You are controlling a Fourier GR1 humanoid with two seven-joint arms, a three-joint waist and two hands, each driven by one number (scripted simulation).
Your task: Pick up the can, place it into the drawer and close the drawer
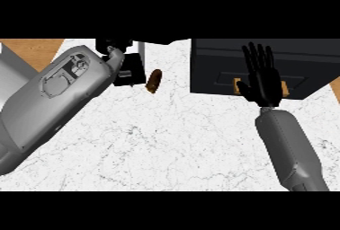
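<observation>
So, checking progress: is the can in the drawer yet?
Not yet: the can is outside, over the white counter, left of the drawer.

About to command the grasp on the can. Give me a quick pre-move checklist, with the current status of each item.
1. Can free to pick: ok. The can lies on the counter, in neither hand.
2. Left hand near the can: ok. The left hand is just to the can's left.
3. Left hand's pose ready for a grasp: cannot tell. The view's top edge cuts off most of it.
4. Drawer open to receive the can: cannot tell from this angle. The drawer shows only as a dark box.
5. Drawer front unobstructed: not ok. The right hand, open, lies over it and partly covers the handle.
</observation>
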